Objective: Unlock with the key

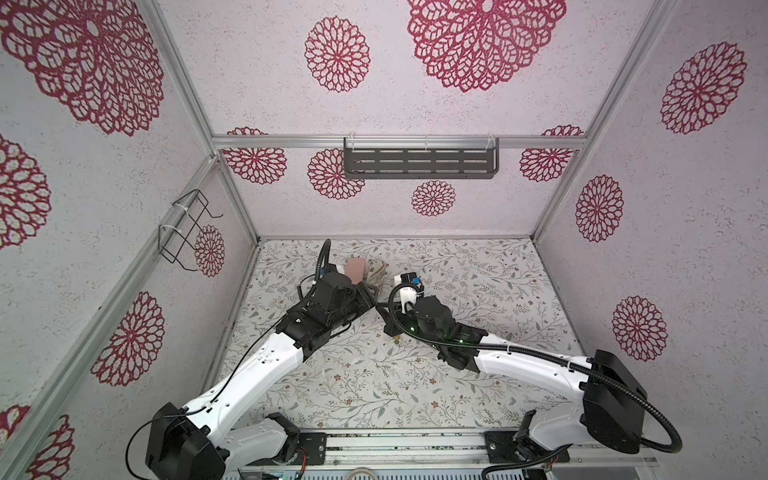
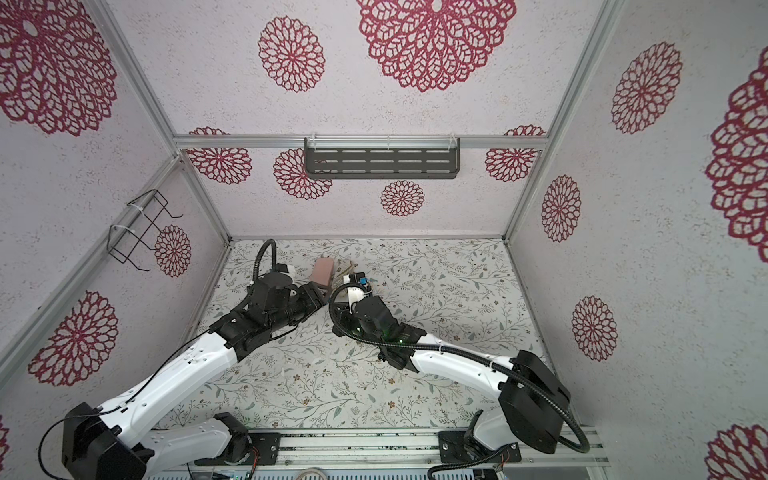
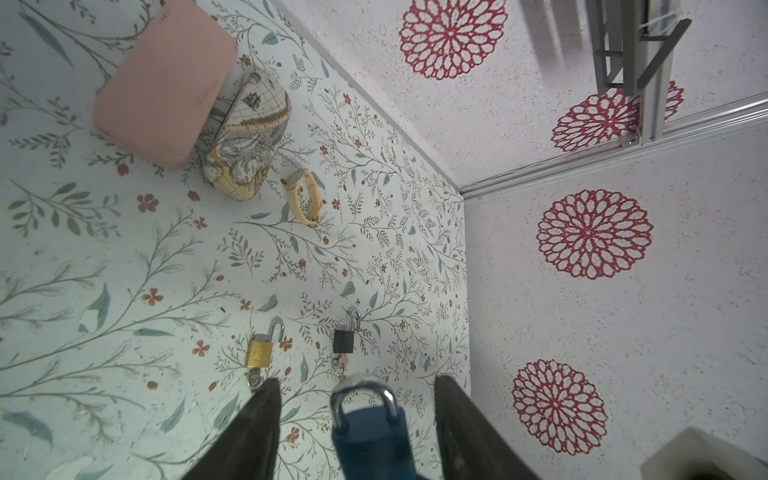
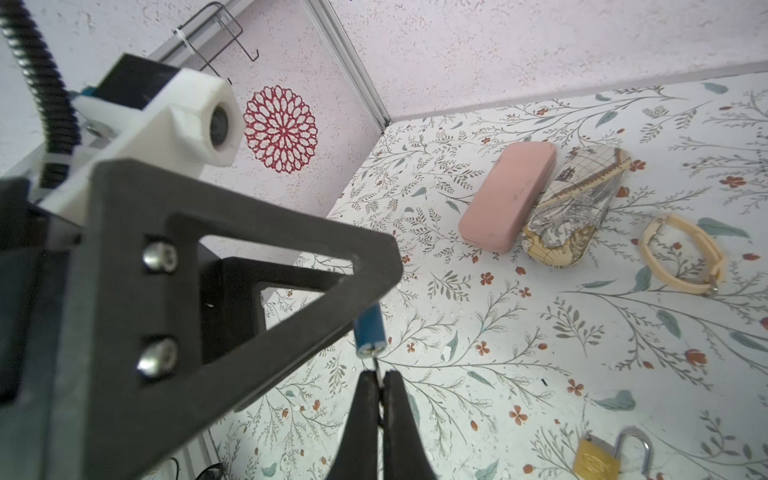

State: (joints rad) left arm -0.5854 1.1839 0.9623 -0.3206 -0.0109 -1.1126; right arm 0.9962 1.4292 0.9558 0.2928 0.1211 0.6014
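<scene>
Key [image 4: 375, 365] pinched by right pincer [image 4: 378, 375], left pincer [image 3: 358, 380] spread round blue padlock [image 3: 374, 440]; brass padlock [image 3: 258, 353] stamp unreadable.

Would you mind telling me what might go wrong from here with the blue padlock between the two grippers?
1. The left gripper is open, its fingers clear of the blue padlock on both sides, so the lock seems to hang only on the key pinched in the right gripper; it may slip off and drop.
2. With the body unheld, turning the key would likely spin the whole lock instead of releasing the shackle, which looks closed.
</scene>
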